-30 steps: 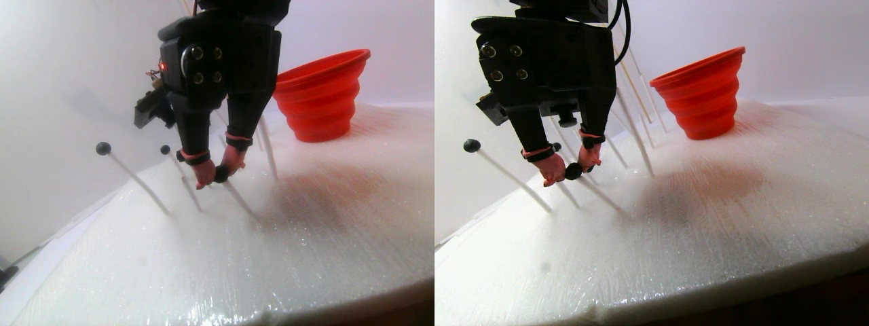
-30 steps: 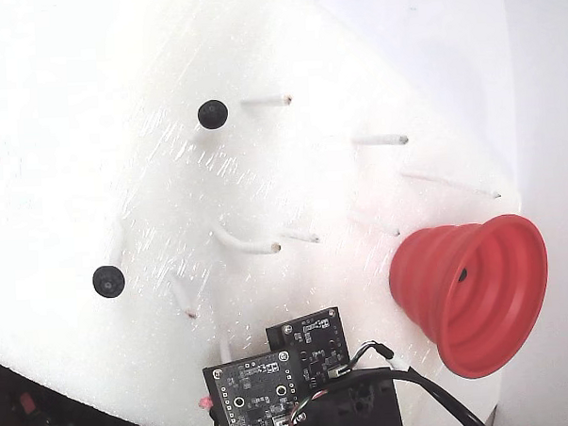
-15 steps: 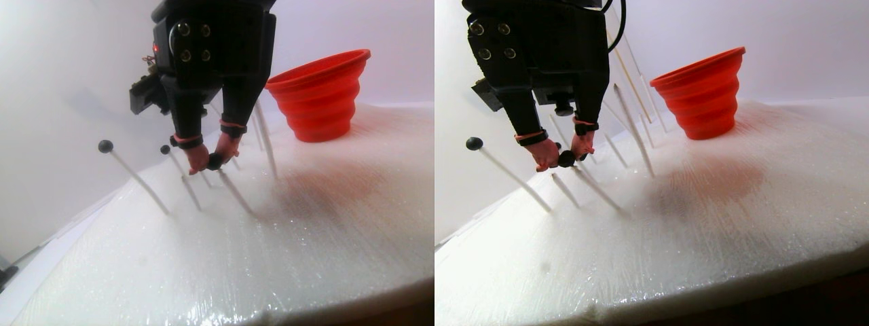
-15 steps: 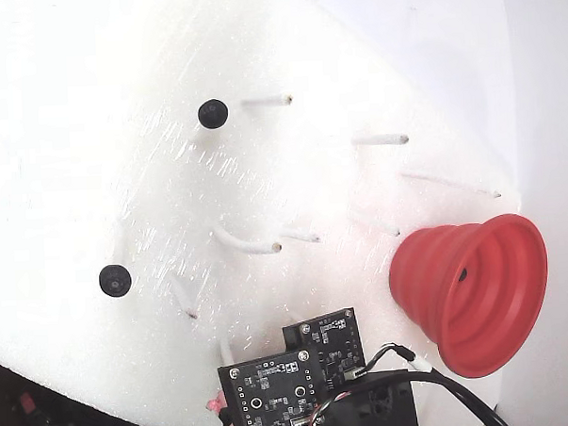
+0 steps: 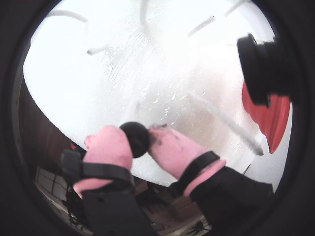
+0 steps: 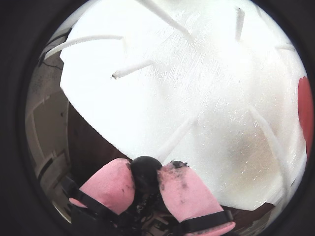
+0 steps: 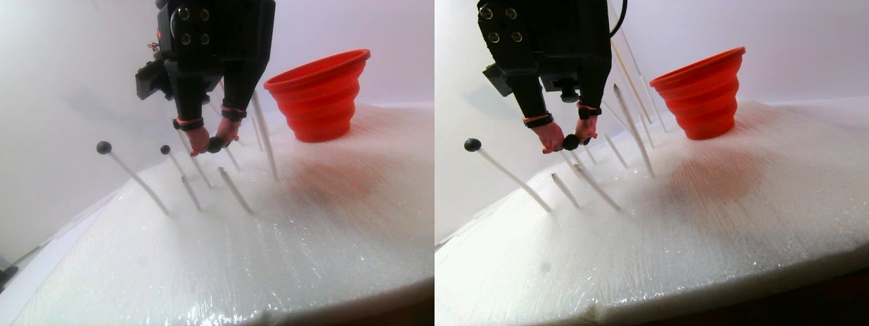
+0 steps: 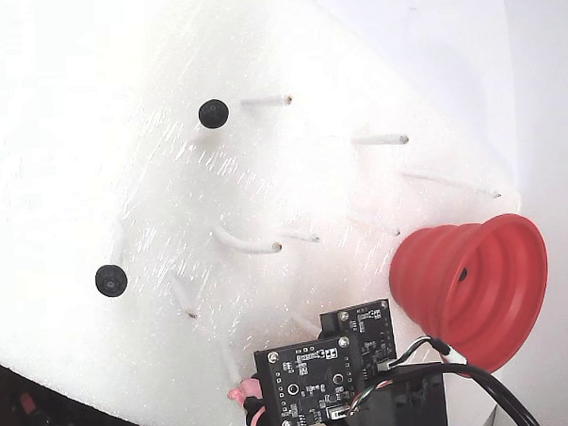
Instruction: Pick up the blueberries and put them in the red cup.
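my gripper (image 7: 214, 144) has lifted higher off the pegs (image 7: 234, 190), pink pads clenched on one matte dark blueberry (image 5: 136, 139), red cup (image 7: 319, 95) ribbed, wide-rimmed, well apart

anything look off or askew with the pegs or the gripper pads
Two things. The thin white pegs lean at differing angles out of the white foam board rather than standing upright. And the pink padded gripper, shut on a small black-blue ball, has dark smudges on one fingertip pad.

Thin white pegs (image 8: 257, 245) in a white foam slab (image 8: 91, 108)
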You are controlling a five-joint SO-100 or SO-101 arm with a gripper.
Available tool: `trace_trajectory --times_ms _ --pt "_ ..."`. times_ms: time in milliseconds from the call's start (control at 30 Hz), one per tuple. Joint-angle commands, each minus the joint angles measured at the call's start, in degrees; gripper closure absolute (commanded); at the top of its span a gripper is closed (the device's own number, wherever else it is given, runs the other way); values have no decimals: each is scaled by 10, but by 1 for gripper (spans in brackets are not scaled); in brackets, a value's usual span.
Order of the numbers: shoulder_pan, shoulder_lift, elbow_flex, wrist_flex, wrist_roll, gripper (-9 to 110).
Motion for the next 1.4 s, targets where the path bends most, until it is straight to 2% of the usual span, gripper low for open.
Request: trace_trajectory --times_ms 0,1367 --pt "-11 37 -26 4 10 93" --pt "48 89 -148 77 80 92"
